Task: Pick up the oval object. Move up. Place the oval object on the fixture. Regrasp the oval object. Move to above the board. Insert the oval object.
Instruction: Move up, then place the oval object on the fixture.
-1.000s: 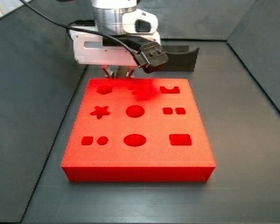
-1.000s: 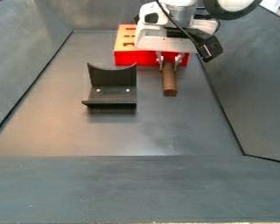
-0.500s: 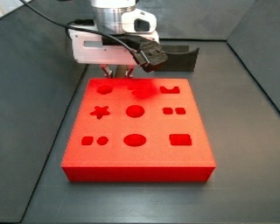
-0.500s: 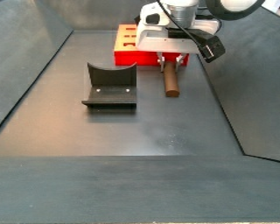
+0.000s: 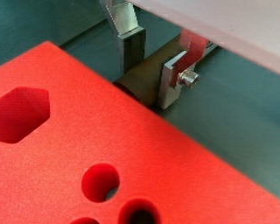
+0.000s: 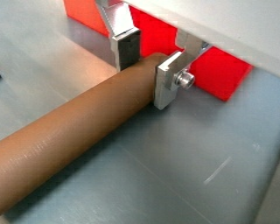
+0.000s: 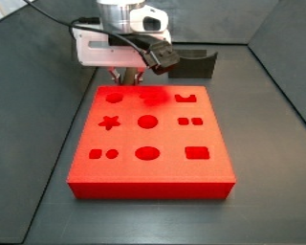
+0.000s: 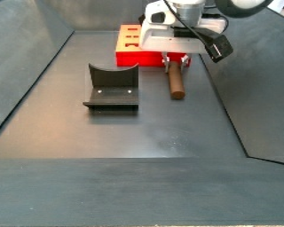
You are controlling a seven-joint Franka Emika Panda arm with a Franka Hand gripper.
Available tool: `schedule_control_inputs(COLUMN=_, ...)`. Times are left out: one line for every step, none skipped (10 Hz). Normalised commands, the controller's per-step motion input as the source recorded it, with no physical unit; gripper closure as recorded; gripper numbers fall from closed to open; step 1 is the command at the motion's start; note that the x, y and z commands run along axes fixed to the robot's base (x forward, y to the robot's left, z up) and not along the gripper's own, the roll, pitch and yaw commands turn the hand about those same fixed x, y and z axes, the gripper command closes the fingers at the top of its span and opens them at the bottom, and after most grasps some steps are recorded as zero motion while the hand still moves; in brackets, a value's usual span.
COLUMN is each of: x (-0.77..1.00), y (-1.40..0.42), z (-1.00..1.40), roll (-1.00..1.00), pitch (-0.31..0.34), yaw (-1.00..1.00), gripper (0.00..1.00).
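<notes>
Wrist views: the peg (image 6: 78, 118) lies flat on the floor right beside the board (image 5: 130, 149), and the gripper (image 6: 146, 68) straddles one end, fingers (image 6: 126, 48) hugging its sides. Looks clamped.

Side views: gripper (image 8: 174, 60) low at the board's (image 7: 149, 134) far edge, peg (image 8: 176, 80) pointing away from it. The fixture (image 8: 110, 88) sits well apart with open floor between, so plenty of room.

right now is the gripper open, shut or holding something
Gripper: down on the floor beside the board, fingers around one end of the peg; they are clamped on it.
</notes>
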Motion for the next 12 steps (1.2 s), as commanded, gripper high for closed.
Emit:
schedule_control_inputs(x=0.03, y=-0.06, z=0.77, roll=-0.02, pitch=0.018, yaw=-0.01, gripper=1.00)
schedule_control_inputs(x=0.01, y=-0.05, z=0.67, roll=-0.03, pitch=0.045, yaw=0.00, gripper=1.00)
schedule_control_inputs(x=0.00, y=-0.03, z=0.55, roll=-0.05, pitch=0.060, yaw=0.01, gripper=1.00)
schedule_control_inputs(x=-0.01, y=-0.02, z=0.39, roll=-0.08, pitch=0.071, yaw=0.02, gripper=1.00)
schedule_control_inputs(x=-0.01, y=-0.01, z=0.26, roll=-0.10, pitch=0.070, yaw=0.02, gripper=1.00)
schedule_control_inputs(x=0.00, y=0.00, z=1.00, roll=0.00, pitch=0.000, yaw=0.00, gripper=1.00)
schedule_control_inputs(x=0.00, y=0.00, z=1.00, roll=-0.02, pitch=-0.003, yaw=-0.01, gripper=1.00)
schedule_control_inputs(x=0.00, y=0.00, z=1.00, roll=-0.03, pitch=0.020, yaw=-0.01, gripper=1.00)
schedule_control_inputs(x=-0.01, y=0.00, z=1.00, roll=-0.05, pitch=0.033, yaw=0.00, gripper=1.00)
schedule_control_inputs(x=-0.01, y=0.00, z=1.00, roll=-0.07, pitch=0.038, yaw=0.01, gripper=1.00)
schedule_control_inputs(x=-0.02, y=0.00, z=1.00, roll=-0.09, pitch=0.044, yaw=0.01, gripper=1.00)
schedule_control_inputs(x=-0.03, y=0.00, z=1.00, roll=-0.11, pitch=0.046, yaw=0.01, gripper=1.00)
